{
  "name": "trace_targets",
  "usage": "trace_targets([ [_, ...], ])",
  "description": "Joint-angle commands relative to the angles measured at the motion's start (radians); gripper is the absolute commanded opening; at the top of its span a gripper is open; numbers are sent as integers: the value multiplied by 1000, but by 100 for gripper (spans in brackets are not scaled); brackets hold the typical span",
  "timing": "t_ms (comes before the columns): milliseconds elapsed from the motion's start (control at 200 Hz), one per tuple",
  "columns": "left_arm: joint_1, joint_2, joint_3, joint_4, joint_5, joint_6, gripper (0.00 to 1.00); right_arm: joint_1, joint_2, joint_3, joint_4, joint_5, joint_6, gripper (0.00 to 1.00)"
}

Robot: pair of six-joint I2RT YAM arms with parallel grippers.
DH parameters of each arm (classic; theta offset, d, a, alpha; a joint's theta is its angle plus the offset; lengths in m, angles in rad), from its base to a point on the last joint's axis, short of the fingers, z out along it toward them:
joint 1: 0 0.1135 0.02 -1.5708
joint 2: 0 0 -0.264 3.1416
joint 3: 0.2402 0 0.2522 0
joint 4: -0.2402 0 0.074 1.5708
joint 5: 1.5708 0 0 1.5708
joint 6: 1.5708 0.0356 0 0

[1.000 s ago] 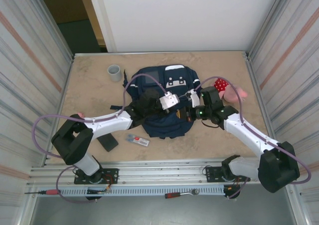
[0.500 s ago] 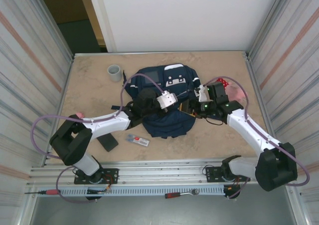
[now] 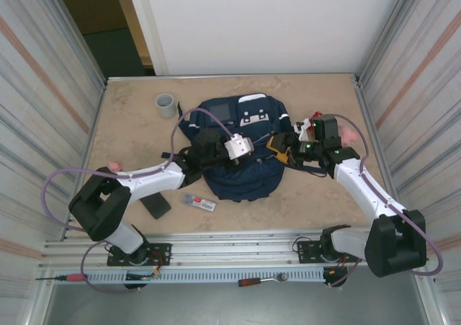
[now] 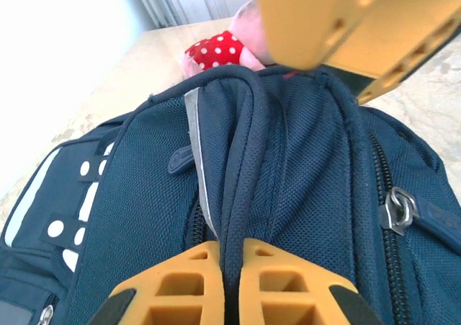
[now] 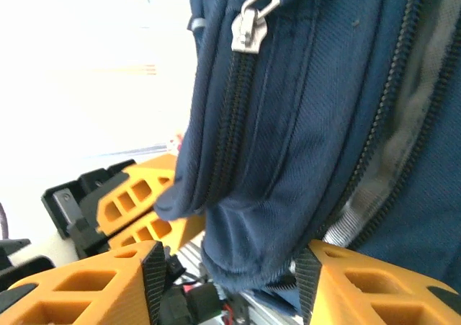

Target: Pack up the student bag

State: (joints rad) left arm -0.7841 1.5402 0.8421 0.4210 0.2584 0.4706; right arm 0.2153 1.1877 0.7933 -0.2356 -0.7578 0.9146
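Observation:
The student bag (image 3: 241, 168), a navy-blue backpack with white patches, lies in the middle of the table. My left gripper (image 3: 251, 143) is over its middle. In the left wrist view it (image 4: 232, 267) is shut on a raised fold of the bag (image 4: 302, 174) beside a piped seam. My right gripper (image 3: 277, 150) is at the bag's right side, facing the left one. Its jaws (image 5: 230, 267) stand open in the right wrist view, with a hanging flap of the bag (image 5: 274, 159) loose between them. A silver zip pull (image 5: 252, 19) shows above.
A red polka-dot and pink plush toy (image 3: 348, 133) lies right of the bag, behind the right arm. A grey roll (image 3: 166, 105) stands at the back left. A black flat item (image 3: 155, 205) and a small packet (image 3: 199, 203) lie near the front left.
My right gripper has opened and drawn back to the right, off the bag's middle. The left gripper has kept its hold and shifted slightly, pulling the fabric up.

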Motion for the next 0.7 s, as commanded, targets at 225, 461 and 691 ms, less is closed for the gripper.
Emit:
trace_targets([
  [225, -4, -102, -8, 109, 253, 118, 0, 7, 26, -42, 155, 25, 171, 49],
  [461, 55, -77, 29, 48, 133, 117, 0, 69, -11, -117, 308, 135, 299, 11],
  [691, 143, -76, 19, 40, 21, 71, 6, 189, -61, -153, 387, 361, 328, 0],
])
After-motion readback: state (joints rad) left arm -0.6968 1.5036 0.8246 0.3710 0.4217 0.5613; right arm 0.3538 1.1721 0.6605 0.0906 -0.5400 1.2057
